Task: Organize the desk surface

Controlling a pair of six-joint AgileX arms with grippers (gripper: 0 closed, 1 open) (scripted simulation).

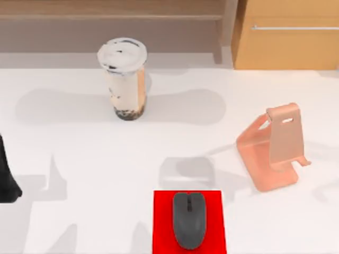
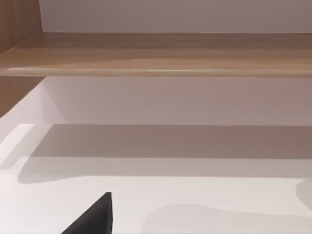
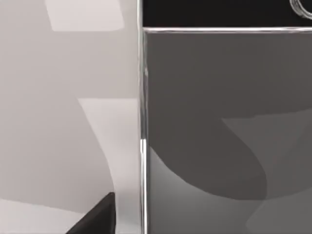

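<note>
Left gripper (image 1: pixel 8 182), state unclear, beside one cup (image 1: pixel 125 79), one mouse (image 1: pixel 189 219), one stand (image 1: pixel 275 148).

Red mat (image 1: pixel 214 211) cut by btm edge

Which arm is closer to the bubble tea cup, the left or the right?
Left. The left arm sits at the table's left edge, left of the cup. The right arm's position relative to it cannot be judged.
</note>
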